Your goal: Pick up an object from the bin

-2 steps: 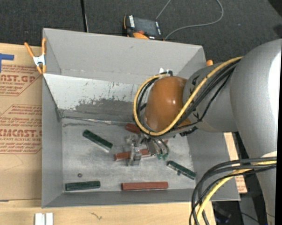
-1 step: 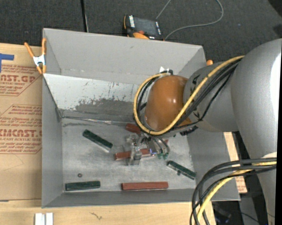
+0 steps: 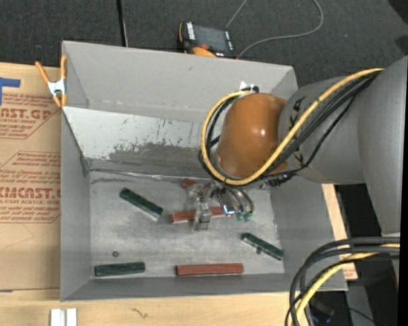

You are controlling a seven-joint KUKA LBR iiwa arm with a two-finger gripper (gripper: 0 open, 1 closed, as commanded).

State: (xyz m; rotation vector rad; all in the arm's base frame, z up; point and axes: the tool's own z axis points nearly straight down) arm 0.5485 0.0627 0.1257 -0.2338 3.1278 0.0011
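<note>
Seen from above and a little from the side: arm (image 3: 367, 132) coming in from right, bent downward into grey bin (image 3: 75, 187). Wrist under round orange cover (image 3: 251, 134), with yellow and black cables (image 3: 307, 116) looped around it.

Gripper (image 3: 203, 217) low at middle of bin floor, pointing down, right at short red-brown stick (image 3: 181, 218). Stick lying almost level, its middle part hidden under gripper. Whether gripper wide, narrow or closed on stick: cannot tell.

Just left of it, tilted dark green stick (image 3: 141, 203). Behind gripper, near back wall, small red-brown piece (image 3: 188, 184). To right and nearer front, another dark green stick (image 3: 262, 245), slanted. Along front wall, long red-brown bar (image 3: 209, 268) and, well to its left, third dark green stick (image 3: 120, 269), both lying flat, apart from each other. Any print on sticks too small to read
</note>
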